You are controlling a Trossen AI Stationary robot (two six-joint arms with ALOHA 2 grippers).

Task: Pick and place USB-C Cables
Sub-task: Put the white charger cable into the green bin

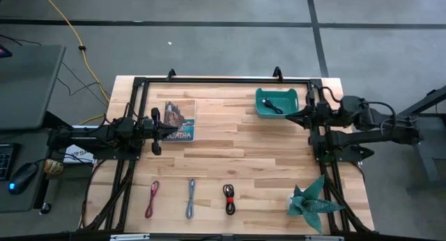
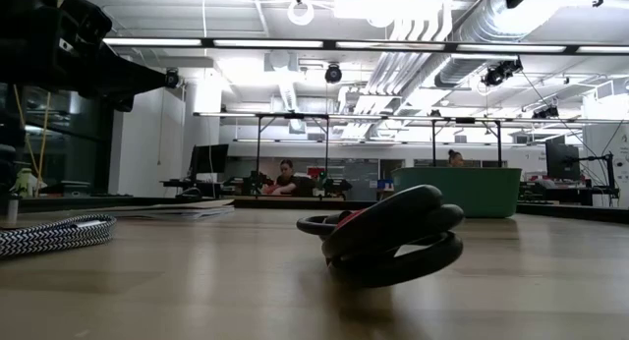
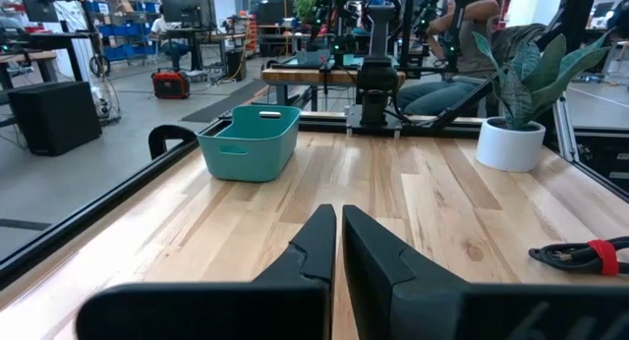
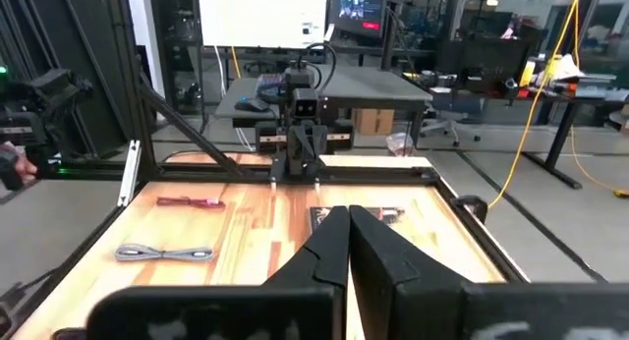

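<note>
Even overhead light, soft shadows, low view's foreground blurred

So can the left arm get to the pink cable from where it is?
Probably yes. The left gripper waits shut at the table's left side, and the pink cable lies on bare wood on that same side, with nothing between them.

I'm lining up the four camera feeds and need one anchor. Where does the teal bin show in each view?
High view: teal bin at the table's far right, beside the right gripper, a black cable inside.
Low view: its wall right of centre, behind the red-and-black cable.
Left wrist view: left of centre.
Right wrist view: not in it.
Shared landmark: the teal bin, in three views.
</note>
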